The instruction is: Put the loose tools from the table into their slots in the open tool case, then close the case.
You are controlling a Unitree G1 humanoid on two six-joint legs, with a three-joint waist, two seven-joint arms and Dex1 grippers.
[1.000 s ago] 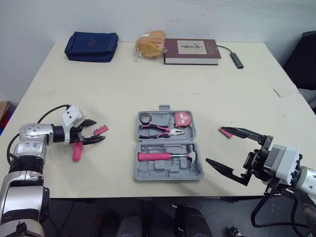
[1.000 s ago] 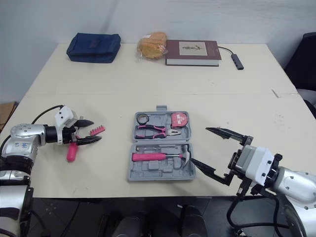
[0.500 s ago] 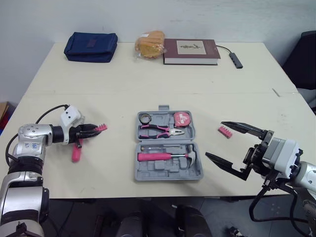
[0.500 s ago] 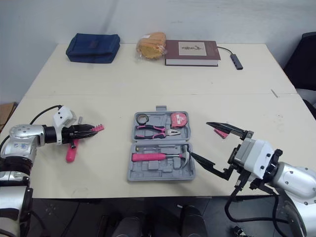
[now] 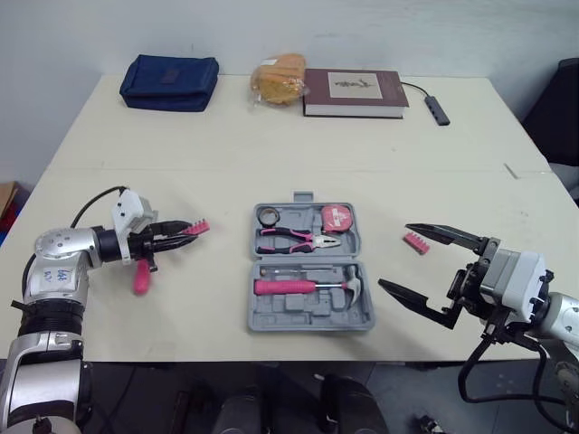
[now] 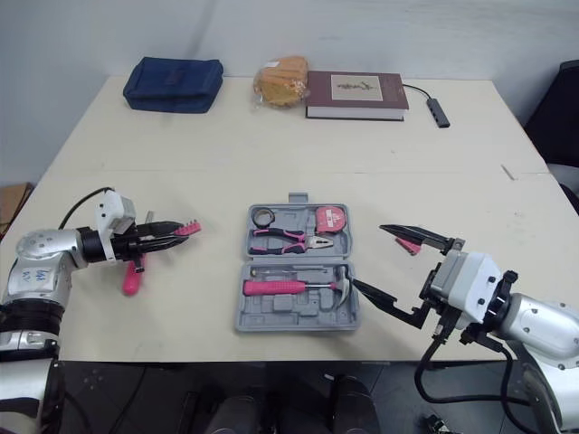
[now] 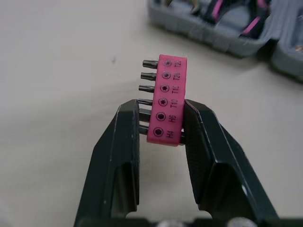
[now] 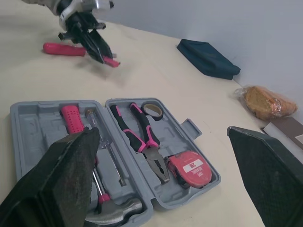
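- Left gripper (image 7: 161, 113), left of frame: fingers pinch one end of a pink bit holder (image 7: 166, 97).
- Bit holder: judged light, rigid plastic; the flat sides offer the surest hold.
- Right gripper (image 5: 394, 256), lower right: fingers spread wide, empty.
- Tool case (image 5: 298, 312), centre: open; second bit holder (image 5: 415, 242) just right of it, pink screwdriver (image 5: 141, 276) at left.
- Table (image 5: 271, 154): pale, smooth; pouch (image 5: 168, 83), book (image 5: 353, 92) along the top edge.
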